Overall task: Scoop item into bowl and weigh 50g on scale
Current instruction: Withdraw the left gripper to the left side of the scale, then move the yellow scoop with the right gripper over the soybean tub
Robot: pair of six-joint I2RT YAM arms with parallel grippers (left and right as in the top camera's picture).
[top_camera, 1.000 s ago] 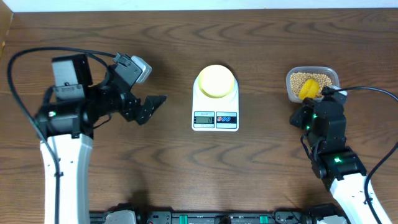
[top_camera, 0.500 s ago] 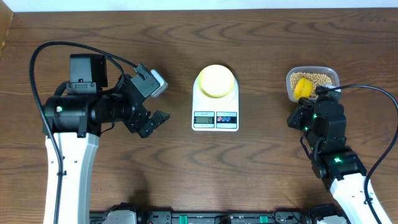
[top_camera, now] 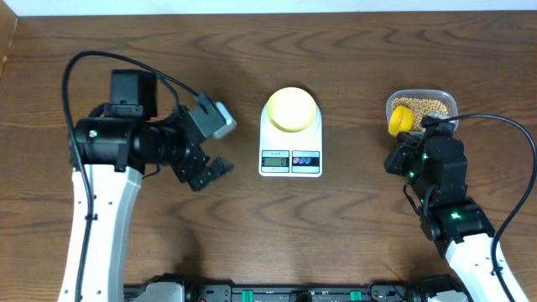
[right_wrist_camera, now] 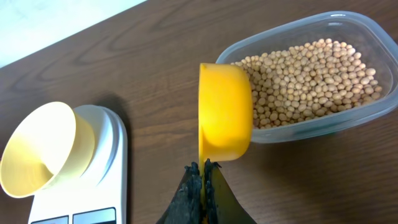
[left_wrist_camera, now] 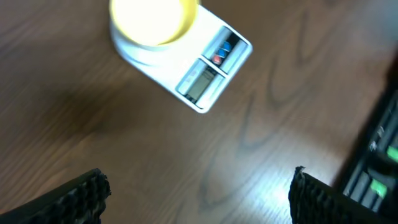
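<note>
Scoop (right_wrist_camera: 225, 112) has slid to the tub's (right_wrist_camera: 311, 130) rim, clamped in right pincer (right_wrist_camera: 202, 177), likely bound for the bowl (right_wrist_camera: 43, 149). Left pincer (top_camera: 208, 173), gaping, nears scale (top_camera: 290, 159).

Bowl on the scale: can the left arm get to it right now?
Probably yes. The left arm is just left of the scale, with its jaws wide open and empty. Only bare table lies between it and the bowl, and nothing covers the bowl.

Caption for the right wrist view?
Right claw grips yellow scoop at edge of tub of beans; empty bowl sits on scale.
</note>
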